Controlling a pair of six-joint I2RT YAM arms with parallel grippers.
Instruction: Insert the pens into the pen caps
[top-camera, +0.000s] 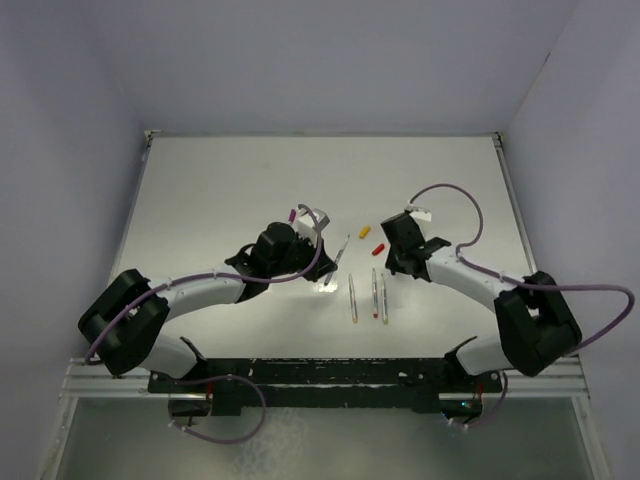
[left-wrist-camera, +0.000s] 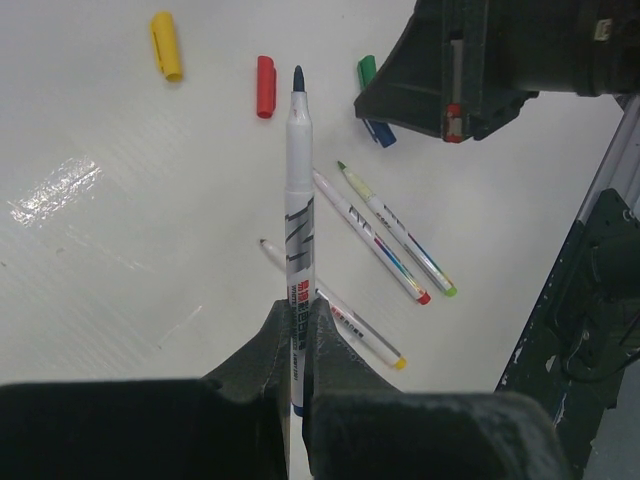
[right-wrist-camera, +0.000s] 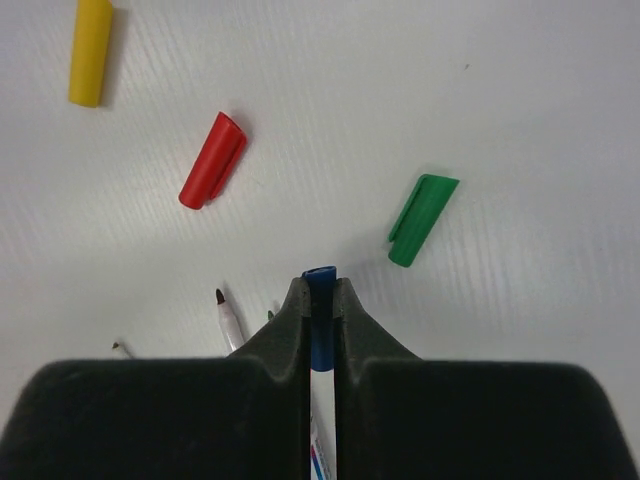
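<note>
My left gripper (left-wrist-camera: 298, 318) is shut on a silver-grey pen (left-wrist-camera: 299, 200) with a dark blue tip, which points away from it above the table. My right gripper (right-wrist-camera: 320, 292) is shut on the blue cap (right-wrist-camera: 320, 285), low over the table; from the left wrist view the right gripper (left-wrist-camera: 455, 105) is at the upper right with that blue cap (left-wrist-camera: 380, 133) beneath it. Lying loose are the green cap (right-wrist-camera: 421, 219), the red cap (right-wrist-camera: 212, 160) and the yellow cap (right-wrist-camera: 89, 50). Three more pens (left-wrist-camera: 370, 237) lie side by side near the held pen.
The loose pens (top-camera: 375, 292) lie between the two arms, near the table's front. The red cap (top-camera: 379, 246) and yellow cap (top-camera: 365, 231) lie just left of the right gripper (top-camera: 387, 262). A black rail (left-wrist-camera: 590, 300) runs along the near edge.
</note>
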